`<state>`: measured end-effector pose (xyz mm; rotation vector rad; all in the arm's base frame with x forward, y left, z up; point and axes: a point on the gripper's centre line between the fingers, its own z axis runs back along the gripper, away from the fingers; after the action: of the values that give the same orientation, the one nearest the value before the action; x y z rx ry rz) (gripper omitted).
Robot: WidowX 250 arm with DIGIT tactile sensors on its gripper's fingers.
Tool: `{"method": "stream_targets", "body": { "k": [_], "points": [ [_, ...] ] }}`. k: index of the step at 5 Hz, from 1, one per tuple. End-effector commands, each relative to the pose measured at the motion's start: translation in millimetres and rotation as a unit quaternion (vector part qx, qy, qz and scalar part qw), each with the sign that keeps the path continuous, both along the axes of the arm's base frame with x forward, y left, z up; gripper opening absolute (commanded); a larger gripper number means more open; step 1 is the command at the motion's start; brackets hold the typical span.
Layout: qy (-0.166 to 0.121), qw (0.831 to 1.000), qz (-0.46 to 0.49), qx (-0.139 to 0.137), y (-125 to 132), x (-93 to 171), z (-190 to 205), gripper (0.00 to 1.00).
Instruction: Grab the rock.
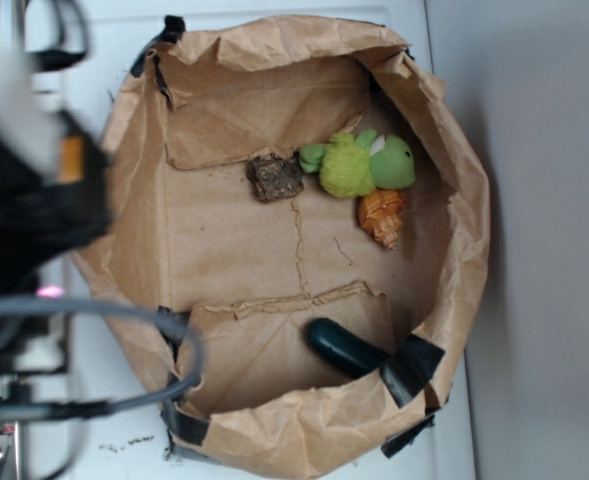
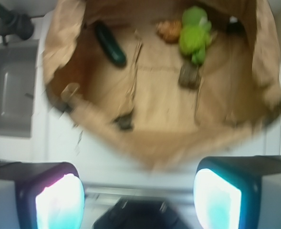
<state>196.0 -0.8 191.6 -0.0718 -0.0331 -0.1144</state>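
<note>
The rock [image 1: 274, 178] is a small dark brown rough chunk on the floor of a brown paper bag [image 1: 134, 200], just left of the green plush toy [image 1: 359, 163]. It also shows in the wrist view [image 2: 189, 76], below the plush toy [image 2: 194, 33]. My gripper [image 2: 138, 195] is open and empty, its two pads wide apart, outside the bag's near rim and well away from the rock. In the exterior view the arm is a blurred black mass [image 1: 24, 200] at the left, outside the bag.
An orange ridged shell-like object [image 1: 382, 215] lies beside the plush toy. A dark green glossy oblong object [image 1: 346, 347] lies near the bag's lower wall. The bag's crumpled walls [image 1: 464, 200] stand high all round. A grey sink [image 2: 9, 90] is at the left.
</note>
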Motion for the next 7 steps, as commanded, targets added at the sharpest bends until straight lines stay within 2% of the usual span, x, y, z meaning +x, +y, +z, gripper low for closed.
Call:
{"method": "stream_targets", "body": {
  "k": [1, 2, 3, 4, 5, 6, 7],
  "points": [
    [-0.026, 0.999, -0.021, -0.005, 17.6, 50.5, 2.5, 1.00],
    [-0.026, 0.999, -0.021, -0.005, 17.6, 50.5, 2.5, 1.00],
    [-0.044, 0.999, 0.005, 0.003, 22.5, 60.0, -47.3, 1.00],
    [-0.069, 0.997, 0.032, 0.030, 23.1, 70.3, -92.3, 1.00],
    [-0.082, 0.996, 0.029, 0.036, 25.8, 71.0, -113.3, 1.00],
    [-0.050, 0.999, 0.017, 0.004, 33.7, 77.3, -124.2, 1.00],
    [-0.049, 0.998, 0.033, -0.002, 42.6, 82.6, -133.0, 1.00]
  ]
}}
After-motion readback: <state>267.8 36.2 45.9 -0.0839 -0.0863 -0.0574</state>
